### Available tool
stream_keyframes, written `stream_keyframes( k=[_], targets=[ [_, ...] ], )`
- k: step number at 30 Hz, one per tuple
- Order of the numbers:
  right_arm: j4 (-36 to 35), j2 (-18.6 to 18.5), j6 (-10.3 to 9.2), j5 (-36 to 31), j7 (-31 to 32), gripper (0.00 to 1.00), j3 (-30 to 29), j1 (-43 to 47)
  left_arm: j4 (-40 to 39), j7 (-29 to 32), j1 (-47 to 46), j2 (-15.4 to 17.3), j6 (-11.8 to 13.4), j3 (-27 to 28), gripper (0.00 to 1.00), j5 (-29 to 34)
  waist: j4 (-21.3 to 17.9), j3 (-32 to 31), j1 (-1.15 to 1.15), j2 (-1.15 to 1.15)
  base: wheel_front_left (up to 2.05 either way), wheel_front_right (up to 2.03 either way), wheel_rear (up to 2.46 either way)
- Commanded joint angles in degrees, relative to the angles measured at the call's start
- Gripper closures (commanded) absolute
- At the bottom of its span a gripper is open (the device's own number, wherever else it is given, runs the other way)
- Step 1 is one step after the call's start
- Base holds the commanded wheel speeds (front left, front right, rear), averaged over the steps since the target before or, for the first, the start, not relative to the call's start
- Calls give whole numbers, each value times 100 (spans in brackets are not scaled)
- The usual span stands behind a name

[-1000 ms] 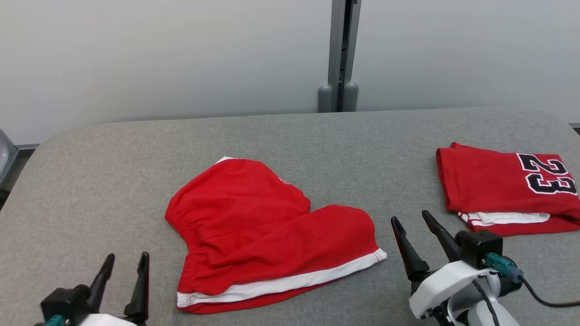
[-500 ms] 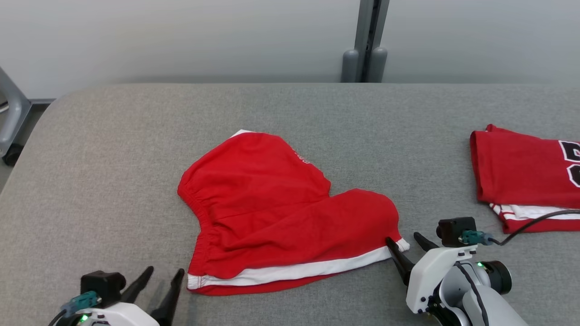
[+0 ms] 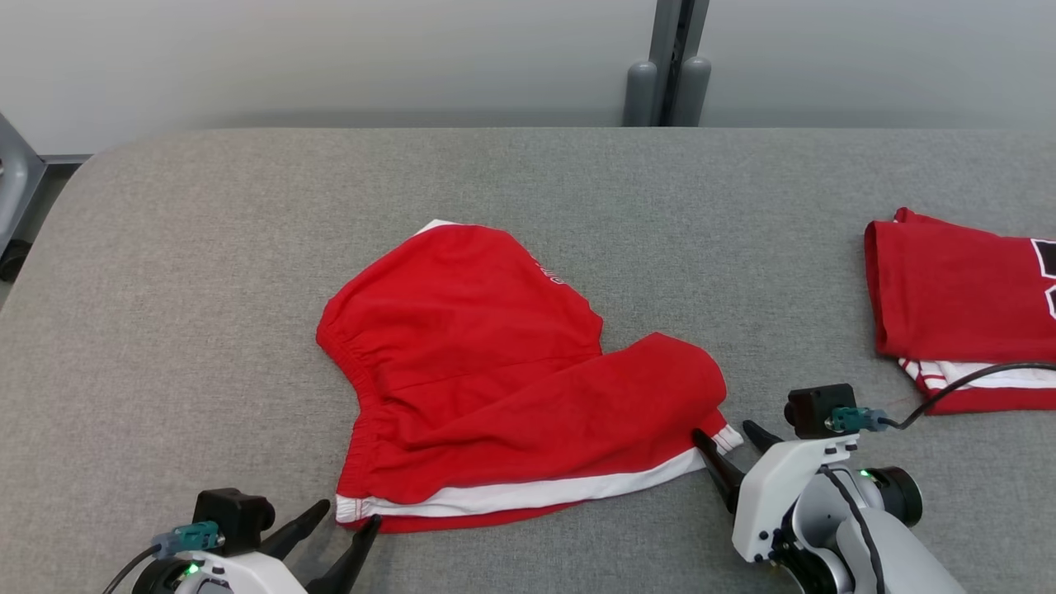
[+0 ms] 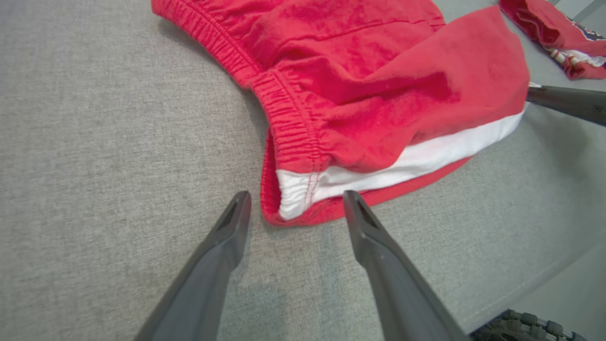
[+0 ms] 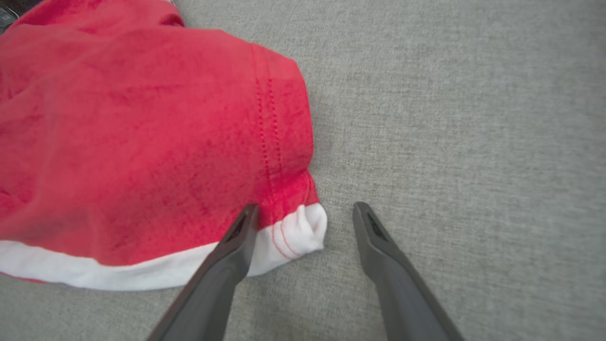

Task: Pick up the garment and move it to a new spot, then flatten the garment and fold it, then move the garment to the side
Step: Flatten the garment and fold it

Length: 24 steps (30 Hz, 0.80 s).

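Near the middle of the grey tabletop (image 3: 206,247) lie the red shorts (image 3: 495,371), crumpled, one leg folded over the other, a white stripe along the near edge. At their 7 o'clock the left gripper (image 3: 351,513) has its fingers spread wide, the waistband corner just ahead of the tips, unclamped. At their 4 o'clock the right gripper (image 3: 722,429) is likewise released. One finger seems to touch the white hem corner, though the blurred wrist view leaves that unsure. A folded red jersey (image 3: 949,297) lies well apart at 3 o'clock.

grey fabric-covered table (image 3: 206,247) before a pale wall (image 3: 330,58), a grey upright post (image 3: 665,41) behind its far edge
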Motion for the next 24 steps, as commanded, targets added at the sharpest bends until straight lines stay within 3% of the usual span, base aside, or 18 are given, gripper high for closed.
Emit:
stream_keyframes(
  k=[1, 3, 4, 6, 7, 8, 16, 24],
  targets=[
    [97, 15, 1, 50, 76, 0, 58, 66, 39, -40, -134, 78, -11, -82, 0, -55, -16, 24, 0, 0, 0, 0, 0],
    [126, 25, 1, 63, 101, 0, 93, 58, 98, -68, -250, 125, -11, -266, 0, -143, -37, 47, 0, 0, 0, 0, 0],
    [134, 27, 1, 78, 106, 2, 107, 61, 140, -62, -292, 159, -11, -344, 7, -187, -50, 55, 0, 0, 0, 0, 0],
    [143, 33, 1, 107, 121, 53, 137, 67, 222, -90, -383, 224, -11, -474, 95, -271, -78, 61, 0, 0, 0, 0, 0],
    [145, 42, 1, 113, 130, 78, 158, 62, 250, -117, -414, 251, -11, -537, 100, -308, -90, 58, 0, 0, 0, 0, 0],
    [124, 46, 1, 136, 93, 100, 178, 56, 279, -140, -442, 273, -11, -589, 100, -343, -97, 50, 0, 0, 0, 0, 0],
    [-49, 6, 1, 284, -315, 100, 198, 82, 387, -328, -471, 440, -11, -753, 100, -512, -88, -255, 0, 0, 0, 0, 0],
    [-558, -105, 1, 605, -593, 100, 117, 257, -49, -139, -365, 655, 86, -726, 100, -601, -150, -556, 0, 0, 0, 0, 0]
  ],
)
